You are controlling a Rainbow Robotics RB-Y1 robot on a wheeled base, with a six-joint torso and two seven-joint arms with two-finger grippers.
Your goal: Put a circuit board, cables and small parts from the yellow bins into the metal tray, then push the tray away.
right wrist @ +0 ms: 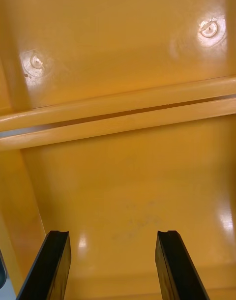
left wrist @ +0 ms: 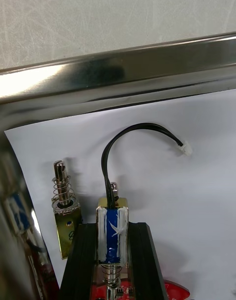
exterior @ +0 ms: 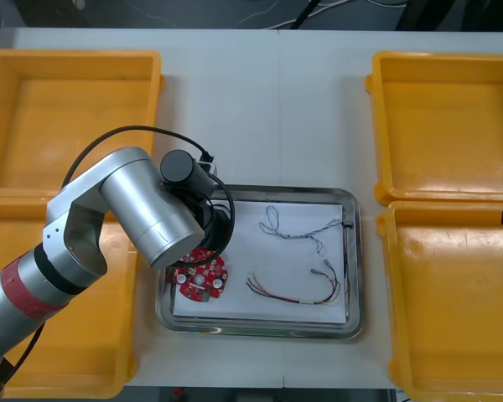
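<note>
A: Over left end of metal tray [exterior: 353, 251], beneath left arm [exterior: 138, 209]: left gripper [left wrist: 112, 229]. State?
B: Pinching a small metal part [left wrist: 112, 214], blue-wrapped, brassy on top. Fingers [left wrist: 83, 260] apart by its width. Lifted or touching white liner [left wrist: 196, 192]: cannot tell.
A: Anything attached?
B: Black cable [left wrist: 129, 129] off held part's top, arching over to a white plug. Plug on liner, between held part and tray's rim.
A: Neighbours?
B: Second small metal part [left wrist: 64, 216], with spring and pin, just beside held one, close to tray's wall.
A: Circuit board?
B: Round, red [exterior: 203, 277], flat in tray's near-left corner, partly under arm.
A: Other cables?
B: Blue and white cable [exterior: 295, 232] in tray's far-right part. Red and yellow cable [exterior: 295, 295] in near-right part. Both apart from board.
A: Right gripper [right wrist: 113, 260]?
B: Spread wide, nothing between fingers. High over floor of a right-side yellow bin [right wrist: 137, 182], close to seam where both right bins meet. Black tip at right edge from above.
A: Tray position?
B: On table [exterior: 260, 109], between left and right bins, nearer near edge.
</note>
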